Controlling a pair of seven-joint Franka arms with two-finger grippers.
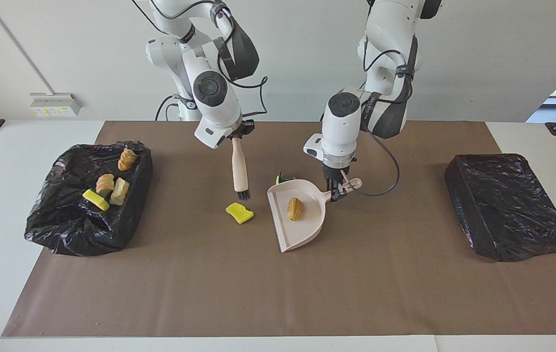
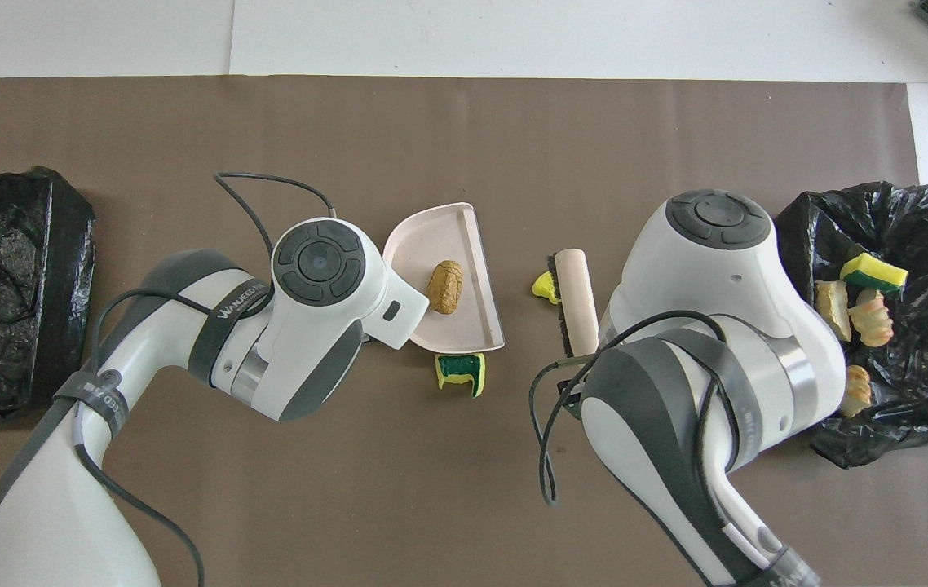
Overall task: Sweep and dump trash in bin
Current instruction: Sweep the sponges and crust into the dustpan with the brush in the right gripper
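My right gripper [image 1: 240, 131] is shut on the beige hand brush [image 1: 239, 166], which hangs bristles down beside a yellow sponge piece [image 1: 239, 212] on the mat. My left gripper [image 1: 337, 188] is shut on the handle of the pale pink dustpan [image 1: 307, 225], which lies on the mat with its mouth toward the brush. A tan-brown lump [image 1: 295, 209] lies in the pan. A yellow-green sponge piece [image 1: 284, 178] lies against the pan's edge nearer to the robots. In the overhead view the brush [image 2: 576, 302], pan [image 2: 431, 236] and both sponges [image 2: 545, 285] [image 2: 459, 372] show; both grippers are hidden under the arms.
A black-bagged bin [image 1: 77, 234] at the right arm's end holds three pastry lumps and a yellow sponge piece [image 1: 96, 199]. A second black-bagged box [image 1: 502, 205] stands at the left arm's end. A brown mat [image 1: 278, 293] covers the table.
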